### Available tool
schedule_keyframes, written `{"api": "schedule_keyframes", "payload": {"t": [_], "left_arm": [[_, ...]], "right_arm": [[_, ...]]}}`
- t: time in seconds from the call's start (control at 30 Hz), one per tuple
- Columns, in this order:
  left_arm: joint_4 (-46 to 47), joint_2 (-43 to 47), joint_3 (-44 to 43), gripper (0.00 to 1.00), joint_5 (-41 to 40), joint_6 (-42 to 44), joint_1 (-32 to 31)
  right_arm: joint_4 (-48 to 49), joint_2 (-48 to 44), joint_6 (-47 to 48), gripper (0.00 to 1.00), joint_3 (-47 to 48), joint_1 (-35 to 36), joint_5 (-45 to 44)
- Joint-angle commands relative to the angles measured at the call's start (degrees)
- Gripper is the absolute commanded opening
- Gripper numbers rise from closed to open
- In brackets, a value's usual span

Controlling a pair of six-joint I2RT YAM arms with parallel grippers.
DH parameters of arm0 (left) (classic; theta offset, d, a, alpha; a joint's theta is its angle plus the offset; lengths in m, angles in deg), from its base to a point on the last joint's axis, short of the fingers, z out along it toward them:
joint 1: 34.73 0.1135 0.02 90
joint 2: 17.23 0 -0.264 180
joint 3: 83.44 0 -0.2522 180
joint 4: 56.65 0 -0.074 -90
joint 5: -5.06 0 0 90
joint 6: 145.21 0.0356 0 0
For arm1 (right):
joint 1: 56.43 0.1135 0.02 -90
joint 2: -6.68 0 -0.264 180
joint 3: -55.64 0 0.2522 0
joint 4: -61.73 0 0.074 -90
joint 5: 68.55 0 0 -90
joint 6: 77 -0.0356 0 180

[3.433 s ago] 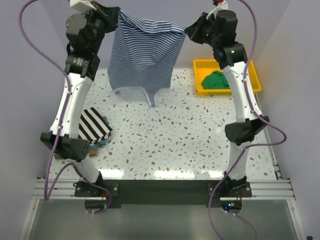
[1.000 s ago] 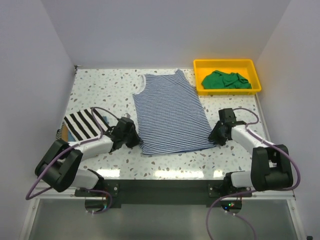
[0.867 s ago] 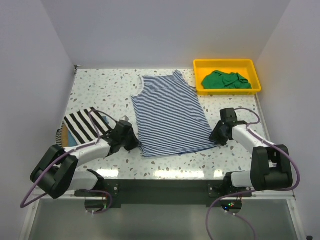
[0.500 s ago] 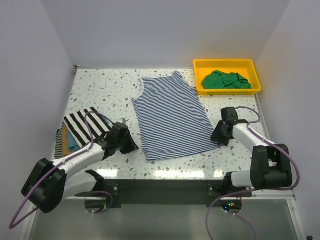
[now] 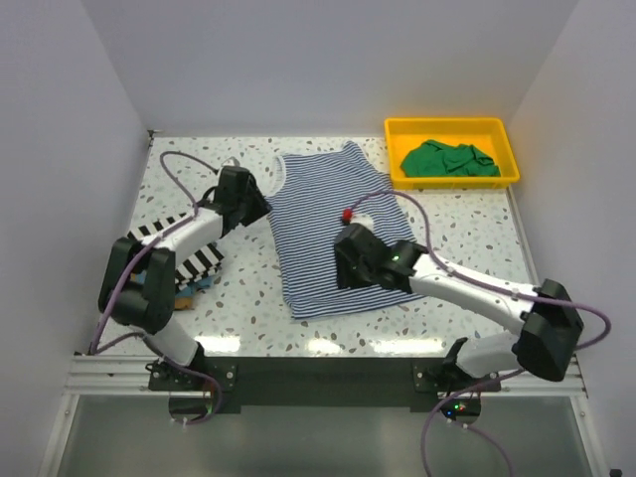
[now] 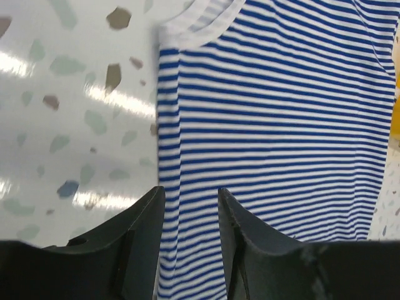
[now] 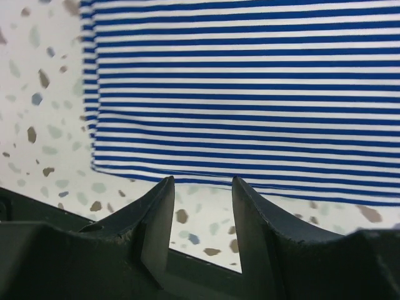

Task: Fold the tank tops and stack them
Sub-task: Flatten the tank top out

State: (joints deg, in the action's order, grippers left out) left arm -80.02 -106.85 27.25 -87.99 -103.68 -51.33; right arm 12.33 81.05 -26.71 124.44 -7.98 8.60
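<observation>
Now, at the left gripper [image 6: 189, 194]: jaws apart, clamped on nothing, poised over the side edge of the thin navy-white striped tank top [image 6: 275, 125], with bare speckled table [image 6: 69, 125] off to its left and a white-trimmed opening further ahead. At the right gripper [image 7: 202, 182]: jaws likewise apart and empty, the same top's hem level with the fingertips, stripes lying flat beyond. Well beyond the right gripper: green tank top [image 5: 447, 159] bunched in a yellow tray [image 5: 452, 123]. Back beside the left arm: bold black-white striped tank top [image 5: 199, 260], partly hidden.
</observation>
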Motion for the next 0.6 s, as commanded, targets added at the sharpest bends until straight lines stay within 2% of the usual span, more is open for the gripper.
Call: {"api": "schedule_keyframes", "payload": {"t": [0.0,0.03,0.2,0.43,0.57], "left_arm": [[6.62,-9.83,-8.86,0.45,0.93,5.31,0.87],[6.1,-11.78,-10.96,0.46,0.59,6.53,0.87],[-0.23,-24.09,-23.98,0.43,-2.22,11.02,0.87],[-1.12,-27.45,-26.45,0.36,-5.04,13.4,0.87],[-1.47,-28.58,-27.24,0.31,-5.56,13.75,0.87]], "right_arm": [[-1.63,9.09,-4.07,0.46,7.25,9.28,-5.96],[-1.98,11.22,-4.33,0.46,10.49,12.34,-7.01],[-2.33,21.84,-4.51,0.44,17.98,18.69,-9.22],[-7.77,31.27,-4.59,0.44,27.91,25.2,-12.47],[-8.75,34.26,-5.38,0.44,28.8,26.7,-12.47]]}}
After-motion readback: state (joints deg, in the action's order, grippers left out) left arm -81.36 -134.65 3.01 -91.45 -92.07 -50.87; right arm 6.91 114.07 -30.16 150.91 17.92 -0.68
